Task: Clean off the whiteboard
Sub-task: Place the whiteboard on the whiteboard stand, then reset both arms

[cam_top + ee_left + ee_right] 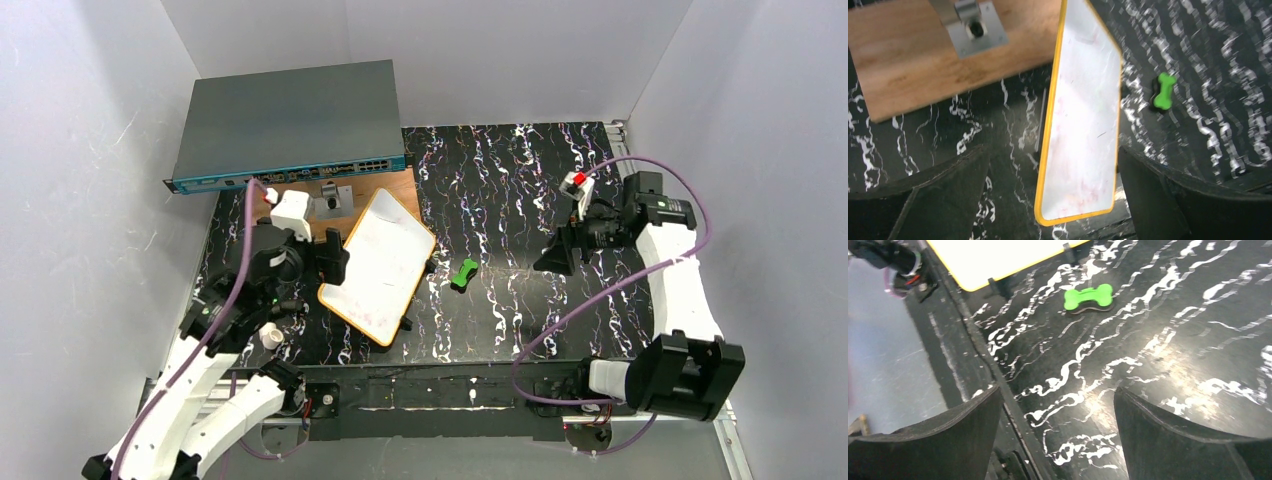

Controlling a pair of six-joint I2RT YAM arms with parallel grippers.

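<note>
In the top view, the small white rectangular whiteboard with a thin orange rim (378, 262) lies on the black, white-veined table (520, 190), a little to the 9 o'clock side of the middle. Its far end overlaps a brown wooden board (388, 183) at its 12 o'clock. A flat grey network switch (290, 120) sits at 11 o'clock. A small green bone-shaped eraser (463, 273) rests at the whiteboard's 3 o'clock, apart from it. The left pincer (332, 258) is at the whiteboard's 9 o'clock edge. The right pincer (556, 258) hangs at the eraser's 3 o'clock, well apart from it.

In the left wrist view, the pincer's black fingers (948, 200) stand wide open. The whiteboard's near end lies between them, with faint reddish smears on its face. The finger at 3 o'clock is just beside the rim, and whether it touches cannot be told. A grey metal bracket (973, 27) sits on the wooden board at 11 o'clock.

In the right wrist view, the fingers (1173, 440) are spread open with only bare table between them. The eraser lies at 12 o'clock, and a corner of the whiteboard is beyond it at 11 o'clock.
</note>
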